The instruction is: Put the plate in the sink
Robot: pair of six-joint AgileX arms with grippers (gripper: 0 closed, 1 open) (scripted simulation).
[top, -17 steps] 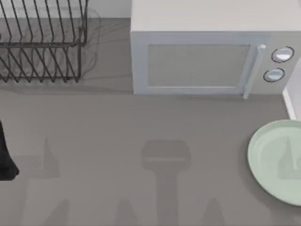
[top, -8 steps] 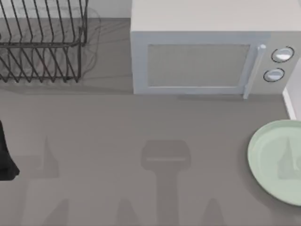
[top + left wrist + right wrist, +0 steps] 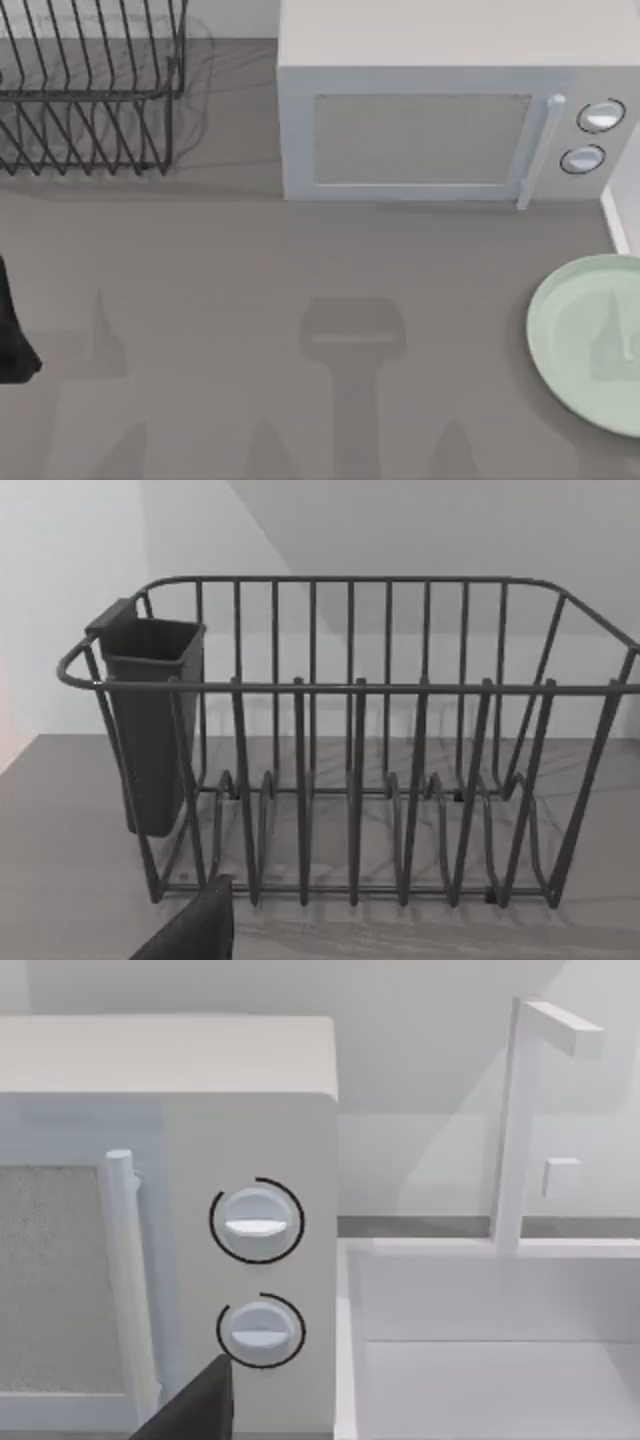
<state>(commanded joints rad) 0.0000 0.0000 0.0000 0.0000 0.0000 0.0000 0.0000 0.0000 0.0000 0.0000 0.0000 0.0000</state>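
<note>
The plate (image 3: 585, 340) lies flat on the grey bench (image 3: 250, 300) at its right edge, in front of the microwave (image 3: 440, 120) and just beside the white rim of the sink (image 3: 618, 222), not in the basin. The dish rack (image 3: 85, 90) stands at the back left. The left arm (image 3: 12, 335) sits parked at the left edge. Whether either arm's fingers are open or closed, I cannot tell. The right wrist view looks at the microwave's knobs and the white basin beside them.

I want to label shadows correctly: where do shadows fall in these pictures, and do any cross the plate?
Top view: soft arm-shaped shadows lie on the grey table, and one narrow pointed shadow crosses the plate. Left wrist view: the dish rack casts thin wire shadows on the table. Right wrist view: the microwave and sink are evenly lit.
</note>
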